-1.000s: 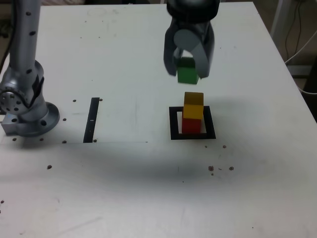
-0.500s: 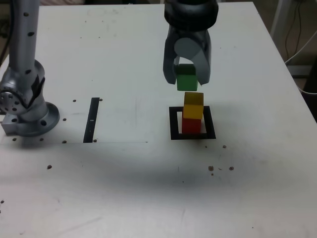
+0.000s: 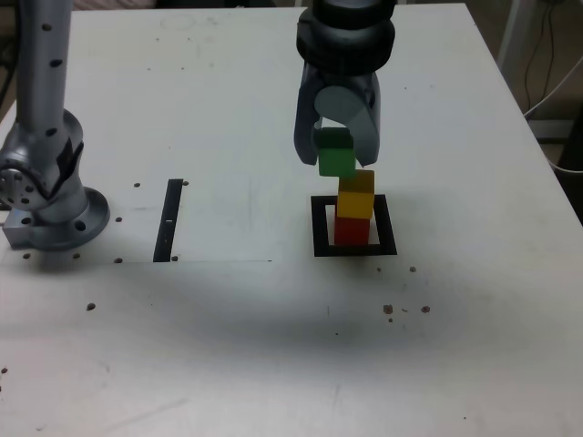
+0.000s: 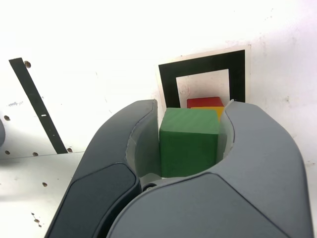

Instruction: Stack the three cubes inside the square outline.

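Note:
The gripper [image 3: 335,159] is shut on the green cube [image 3: 336,157], which hangs in the air. Just below it, slightly toward the exterior view's right, the yellow cube [image 3: 356,198] sits on the red cube [image 3: 352,229] inside the square outline [image 3: 319,235]. In the wrist view the green cube [image 4: 189,141] is clamped between the grey fingers [image 4: 136,144], with slivers of the red cube [image 4: 204,102] and yellow cube [image 4: 218,111] showing behind it inside the square outline [image 4: 168,84].
A narrow black strip [image 3: 169,220] lies on the white table [image 3: 228,346] at the exterior view's left of the outline, and shows in the wrist view as the black strip [image 4: 37,104]. The arm's grey base [image 3: 46,205] stands at the far left. Small dark specks dot the table.
The gripper has come down with the green cube and shifted slightly to the exterior view's left, closing the gap above the yellow cube. The yellow and red cubes have not moved.

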Robot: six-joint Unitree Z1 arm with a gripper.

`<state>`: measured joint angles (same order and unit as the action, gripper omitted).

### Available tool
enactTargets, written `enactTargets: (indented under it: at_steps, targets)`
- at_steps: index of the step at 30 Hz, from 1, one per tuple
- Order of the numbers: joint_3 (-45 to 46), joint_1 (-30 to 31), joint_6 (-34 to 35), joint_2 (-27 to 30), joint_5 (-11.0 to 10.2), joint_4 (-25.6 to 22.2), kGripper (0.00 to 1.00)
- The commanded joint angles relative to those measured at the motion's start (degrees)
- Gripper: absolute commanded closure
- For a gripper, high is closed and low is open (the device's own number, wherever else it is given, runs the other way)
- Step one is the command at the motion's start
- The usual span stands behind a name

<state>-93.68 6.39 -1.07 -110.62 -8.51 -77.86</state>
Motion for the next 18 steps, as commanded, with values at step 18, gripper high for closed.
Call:
enactTargets:
  at_steps: [18]
  targets:
    - [-2.3, 2.3, 1.8, -1.1, -0.2, 0.2, 0.74]
